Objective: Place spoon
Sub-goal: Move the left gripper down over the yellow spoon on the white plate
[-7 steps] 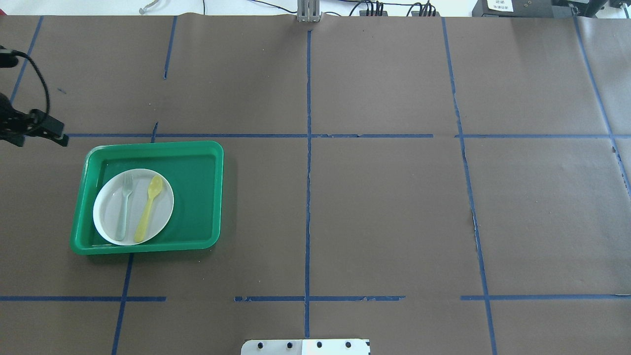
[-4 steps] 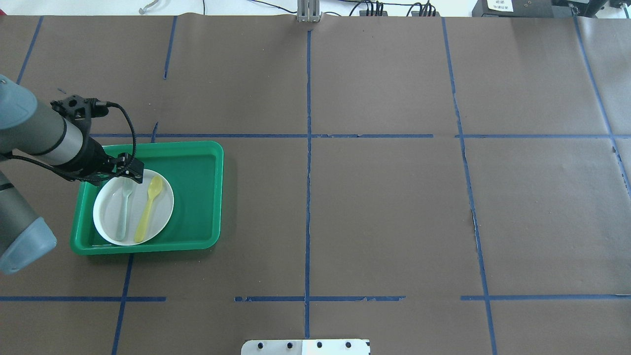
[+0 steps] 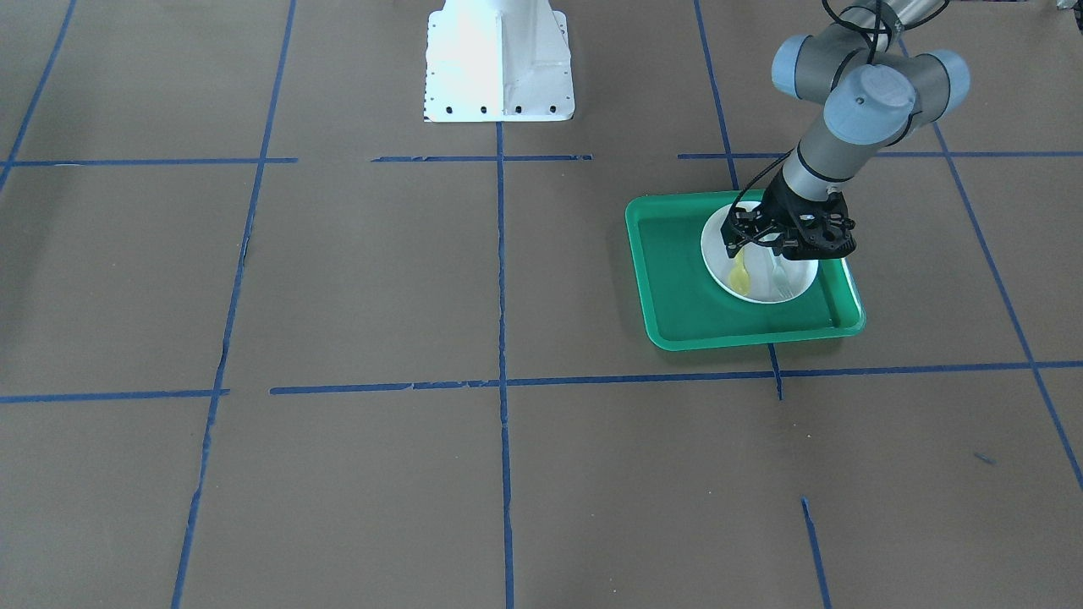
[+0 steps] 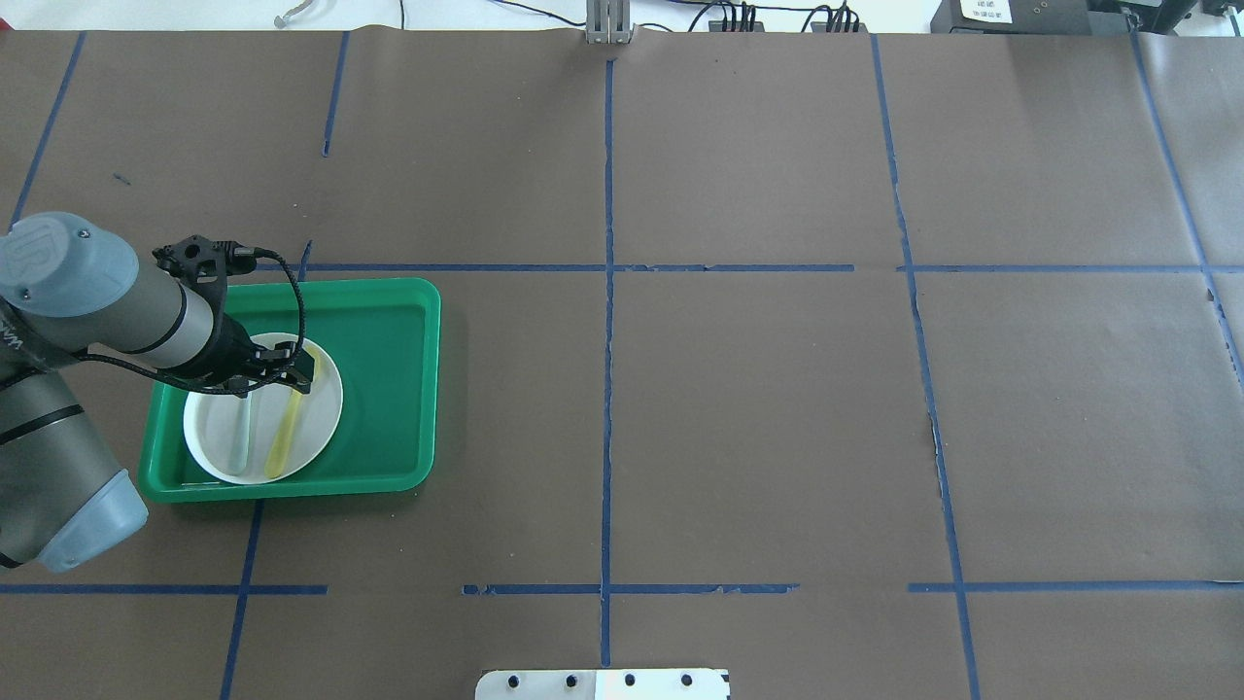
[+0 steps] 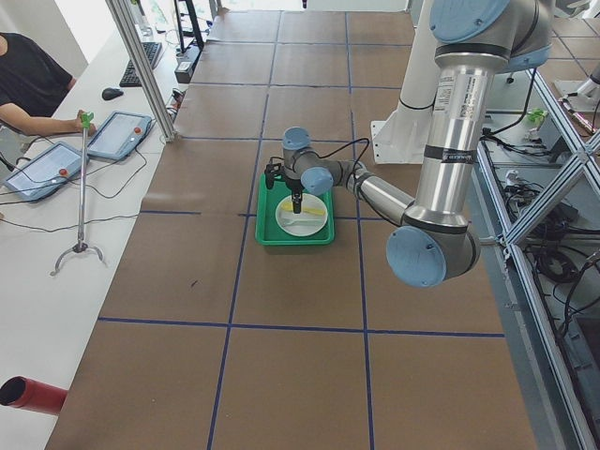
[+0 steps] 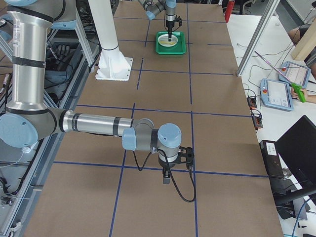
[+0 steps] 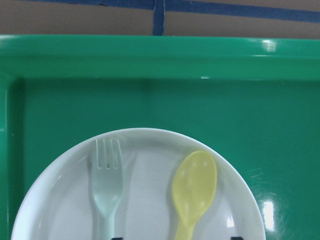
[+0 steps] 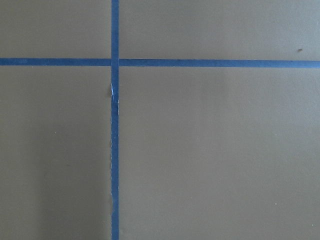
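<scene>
overhead exterior, counts left to right: you have one left arm (image 4: 97,301), one pale grey-green fork (image 4: 239,439), one yellow spoon (image 4: 283,442), one white plate (image 4: 319,413) and one green tray (image 4: 389,389). the one right arm (image 6: 94,123) shows only in the exterior right view.
spoon look: small and yellow, slightly see-through plastic, with a slim handle and an oval bowl. it is shorter than the plate is wide.
spoon place: it lies on the plate, just right of the fork from behind the robot, and the two do not touch. the plate sits in the tray's left half.
spoon axis: its long axis runs from the robot's side toward the far side. the bowl is at the far end, and the handle end leans a little left.
left gripper (image 4: 277,382): it points down over the plate. in the left wrist view you see two dark fingertips (image 7: 118,238) apart, with the spoon's handle between them and unclamped.
right gripper (image 6: 167,178): it hangs over brown paper (image 8: 215,150) by crossing blue tape lines (image 8: 115,125), well apart from the tray. you cannot tell whether its fingers are apart or together.
</scene>
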